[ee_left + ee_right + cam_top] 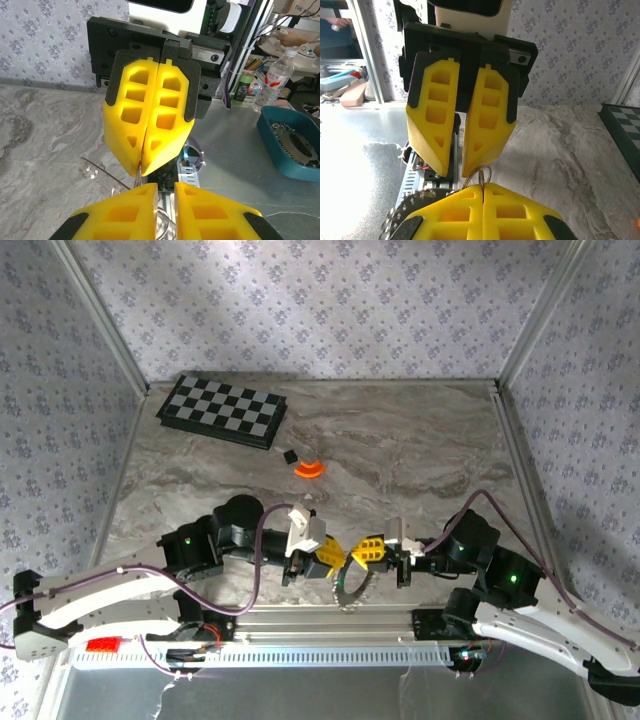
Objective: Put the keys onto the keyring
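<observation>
- At the near edge of the surface (pixel 430 455), midway along it, the left gripper (pixel 335 556) and the right gripper (pixel 362 552) face each other, tips almost touching.
- The keyring (pixel 350 592), a silvery toothed ring, hangs just below them, over that edge.
- The right gripper's yellow fingers are pressed together, pinching a thin wire loop of the keyring.
- The left gripper is narrowly parted, and nothing can be made out between its fingers.
- Where the keys lie I cannot tell; the fingers may hide them.
- Judged progress: the ring is held ready, but nothing looks threaded on it, so the joining seems still to do.
- The overhead view gives the layout: an orange disc (pixel 310 469) and a black cube (pixel 290 455) well apart from the grippers, toward the middle, and a checkered board (pixel 222 410) at the far left corner.
- The wrist views make clear the finger gaps and the wire loop, which are too small to tell from above.
</observation>
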Robot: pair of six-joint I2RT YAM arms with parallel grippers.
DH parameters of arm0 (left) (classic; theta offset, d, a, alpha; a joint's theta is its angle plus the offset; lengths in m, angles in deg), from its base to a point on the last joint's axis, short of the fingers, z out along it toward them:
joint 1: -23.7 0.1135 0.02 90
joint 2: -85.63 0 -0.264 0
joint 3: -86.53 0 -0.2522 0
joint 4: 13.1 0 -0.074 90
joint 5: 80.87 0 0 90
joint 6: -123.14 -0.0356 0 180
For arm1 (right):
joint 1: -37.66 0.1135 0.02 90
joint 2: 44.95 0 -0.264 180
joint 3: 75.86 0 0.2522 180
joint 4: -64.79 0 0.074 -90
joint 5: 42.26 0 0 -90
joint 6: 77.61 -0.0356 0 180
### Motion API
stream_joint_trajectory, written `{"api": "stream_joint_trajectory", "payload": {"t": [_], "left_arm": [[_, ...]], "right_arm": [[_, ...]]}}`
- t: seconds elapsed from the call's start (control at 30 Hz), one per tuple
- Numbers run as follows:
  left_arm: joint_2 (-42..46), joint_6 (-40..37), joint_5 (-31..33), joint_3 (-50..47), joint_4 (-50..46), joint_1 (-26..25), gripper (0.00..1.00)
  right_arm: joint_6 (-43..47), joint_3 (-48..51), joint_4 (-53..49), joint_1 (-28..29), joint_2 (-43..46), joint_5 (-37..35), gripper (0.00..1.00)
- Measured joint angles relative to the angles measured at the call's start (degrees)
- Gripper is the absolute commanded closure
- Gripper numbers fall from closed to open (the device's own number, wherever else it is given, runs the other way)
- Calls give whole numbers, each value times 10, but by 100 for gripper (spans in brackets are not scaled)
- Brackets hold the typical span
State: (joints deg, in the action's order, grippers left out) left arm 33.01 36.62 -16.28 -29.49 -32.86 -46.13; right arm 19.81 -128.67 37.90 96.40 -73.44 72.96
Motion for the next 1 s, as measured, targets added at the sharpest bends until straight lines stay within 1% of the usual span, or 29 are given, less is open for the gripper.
{"api": "stream_joint_trajectory", "payload": {"t": [0.23, 0.3, 0.43, 0.6, 0.77, 1.0], "left_arm": [[1, 0, 6, 0, -1, -1, 83], [1, 0, 12, 0, -1, -1, 85], [2, 0, 45, 5, -2, -1, 88], [12, -1, 84, 5, -3, 0, 88], [6, -1, 81, 7, -5, -1, 85], [-7, -11, 66, 7, -6, -16, 81]], "right_arm": [[12, -1, -17, 12, 0, -18, 100], [13, -3, -18, 17, 0, -22, 100], [18, -7, -18, 26, 0, -28, 100], [24, -8, -18, 34, 0, -34, 100], [26, -10, -19, 38, 0, -39, 100], [26, -17, -21, 39, 0, -50, 100]]}}
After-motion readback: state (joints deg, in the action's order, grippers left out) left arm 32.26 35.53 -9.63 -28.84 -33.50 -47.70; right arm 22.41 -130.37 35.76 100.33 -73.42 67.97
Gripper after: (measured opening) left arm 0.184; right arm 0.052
